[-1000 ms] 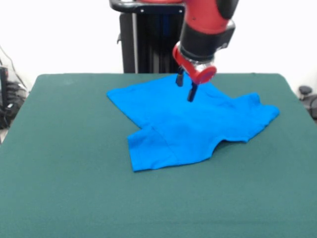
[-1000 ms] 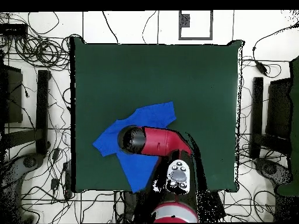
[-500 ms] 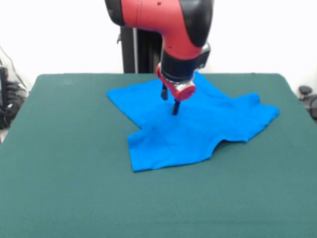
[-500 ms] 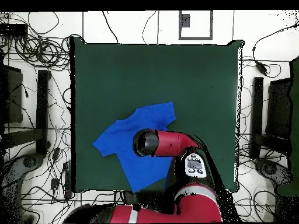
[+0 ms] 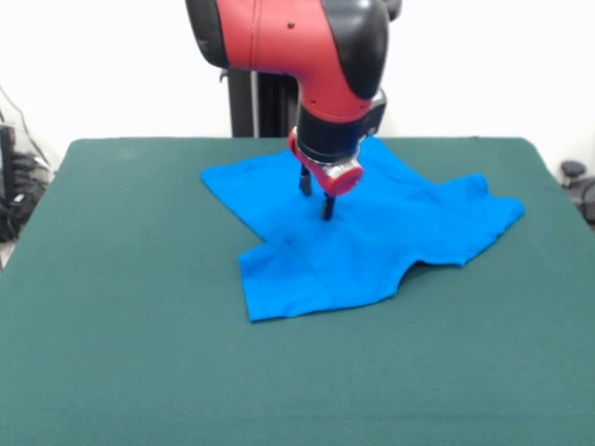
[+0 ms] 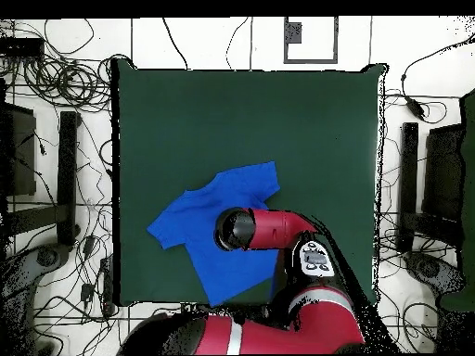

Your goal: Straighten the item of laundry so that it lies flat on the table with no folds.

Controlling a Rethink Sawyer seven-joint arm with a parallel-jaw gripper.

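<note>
- We see the end effector (image 5: 316, 193) just above the centre of the front view, its two dark fingers (image 5: 327, 207) pointing down with a clear gap between them, so it stands open and grips nothing.
- The fingertips hang over the upper middle of the T-shirt (image 5: 372, 237); we cannot tell whether they touch the cloth.
- Above the fingers sits a red round wrist piece, and the red and black arm (image 5: 307, 46) rises from it to the top edge of the front view.
- In the overhead view the arm (image 6: 264, 230) reaches in from the bottom edge and covers the end effector, ending over the right part of the T-shirt (image 6: 199, 222).
- The T-shirt is bright blue and lies spread on the table (image 5: 112, 353), in the centre and right of the front view, and in the lower left of the table (image 6: 278, 120) in the overhead view.
- In the front view one sleeve points to the lower left of the cloth and another part stretches to the right; shallow creases run across its middle, and an edge near the right shows a curved notch.
- The dark green table fills most of the front view and the middle of the overhead view.
</note>
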